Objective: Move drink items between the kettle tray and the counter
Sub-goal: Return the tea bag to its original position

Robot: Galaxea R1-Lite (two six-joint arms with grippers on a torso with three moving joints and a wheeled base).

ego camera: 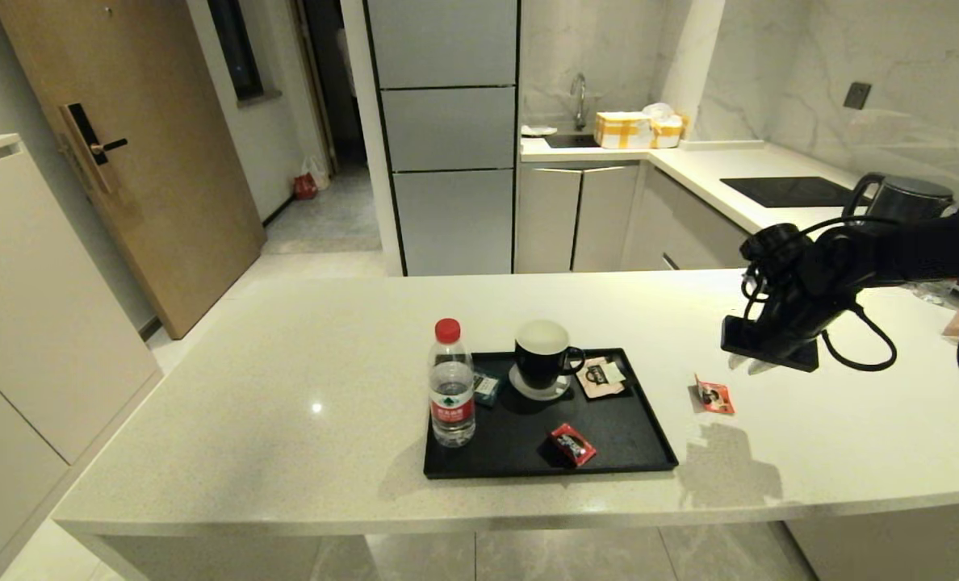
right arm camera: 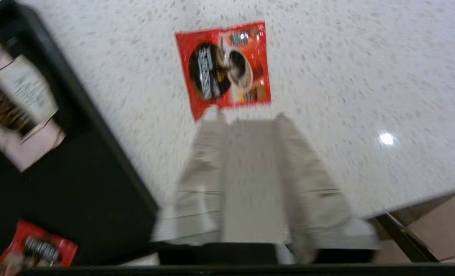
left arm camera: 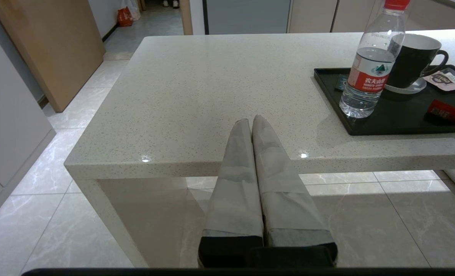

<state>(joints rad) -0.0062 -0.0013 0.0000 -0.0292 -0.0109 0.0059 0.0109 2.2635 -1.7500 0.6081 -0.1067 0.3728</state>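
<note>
The clear water bottle [ego camera: 452,387] with red cap stands upright at the left end of the black kettle tray [ego camera: 544,470]. One red sachet [ego camera: 572,444] lies on the tray's front part. A second red sachet [ego camera: 714,397] lies flat on the counter [ego camera: 286,363], right of the tray. My right gripper [ego camera: 755,367] hovers just right of that sachet [right arm camera: 227,67], open and empty [right arm camera: 246,117], its tips short of the sachet's edge. My left gripper [left arm camera: 250,120] is shut and empty, low before the counter's front edge, left of the bottle [left arm camera: 369,65].
A black mug [ego camera: 542,359] on a white coaster, a pale pink packet [ego camera: 600,376] and a teal packet [ego camera: 486,386] share the tray. A kettle [ego camera: 907,198] and black cooktop [ego camera: 790,191] stand behind my right arm. Papers lie at the far right.
</note>
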